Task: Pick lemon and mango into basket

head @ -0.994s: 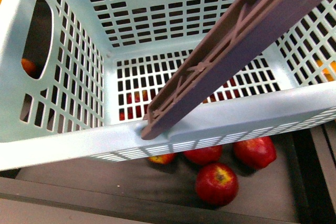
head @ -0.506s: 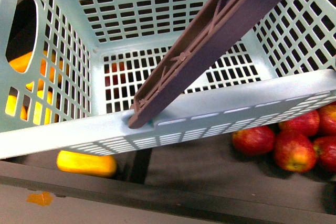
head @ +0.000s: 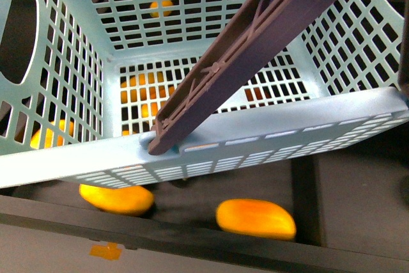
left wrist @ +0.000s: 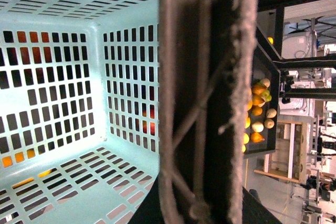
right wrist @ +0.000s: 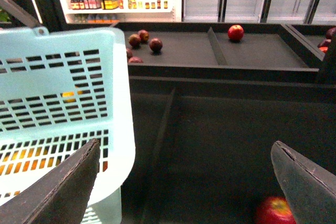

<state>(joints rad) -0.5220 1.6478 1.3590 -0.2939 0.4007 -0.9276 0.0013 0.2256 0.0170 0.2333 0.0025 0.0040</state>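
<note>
Elongated yellow-orange mango (head: 255, 217): lies on dark worktop (head: 345, 190), near side, outside the basket, just nearer than its near rim. Second similar mango (head: 116, 197): to the left, partly hidden under that rim. Large light-teal slotted plastic basket (head: 268, 135): fills most of front view. Brown ribbed bar (head: 243, 62) runs diagonally from near rim toward far right. More orange fruit shows thru lattice walls; type unclear. R end effector (right wrist: 184, 182): fingers spread wide, nothing between them, basket alongside. Red apple (right wrist: 275, 211) sits on worktop close to one finger. L end effector: closed on the brown bar, holding the basket up.
</note>
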